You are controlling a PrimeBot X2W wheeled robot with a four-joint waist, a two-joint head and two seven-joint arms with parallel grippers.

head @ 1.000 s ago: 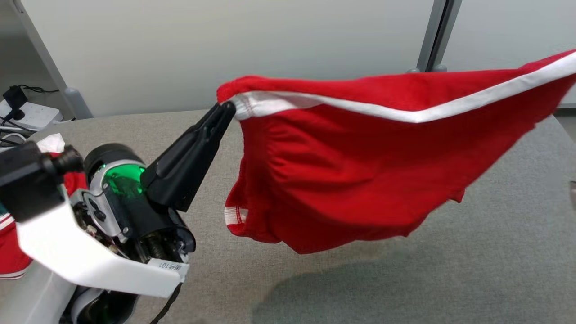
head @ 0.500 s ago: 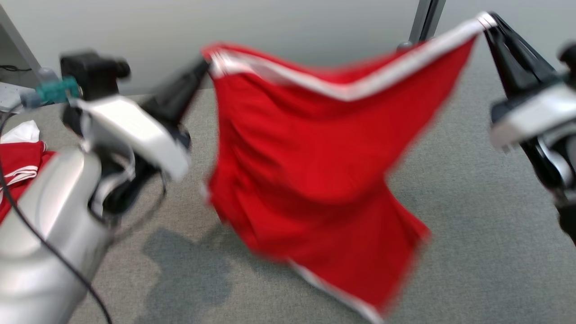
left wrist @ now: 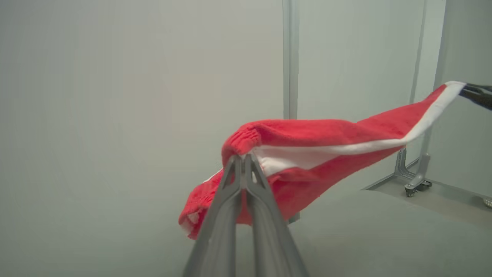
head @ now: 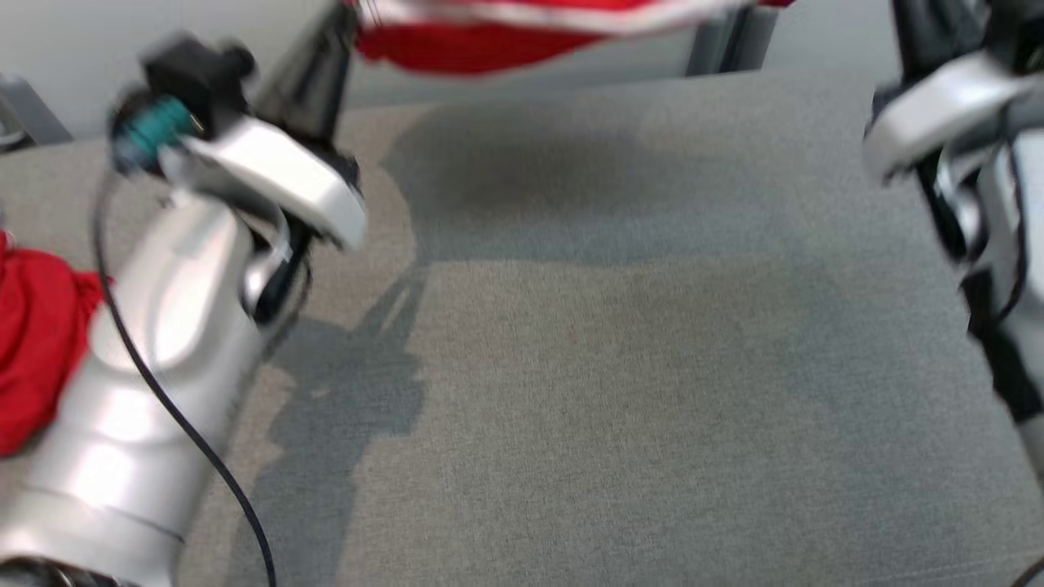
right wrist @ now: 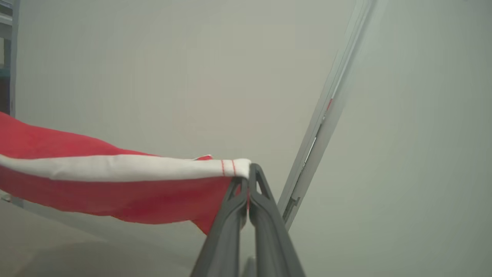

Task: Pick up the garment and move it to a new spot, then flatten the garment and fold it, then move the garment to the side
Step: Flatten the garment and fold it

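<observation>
Garment [head: 489, 41], red with a white stripe, hangs stretched in the air along the far top edge of the head view. It is clear above the grey table [head: 612, 367], held between the left gripper [head: 338, 16] and the right gripper [head: 913, 24]. The picture is blurred, but the tabletop below offers wide open room. A second red cloth [head: 37, 350] lies bunched at its left edge, and the near and right edges limit where to lay the garment down.

In the left wrist view the fingers [left wrist: 226, 192] are pressed together on an elastic-gathered corner of the garment, and the cloth sags away toward the right gripper's dark tips.

In the right wrist view the fingers [right wrist: 230, 207] pinch the stripe's stitched end. The garment looks light, soft and limp. Hems and corners are the sound holds, and it should drape without resistance.
</observation>
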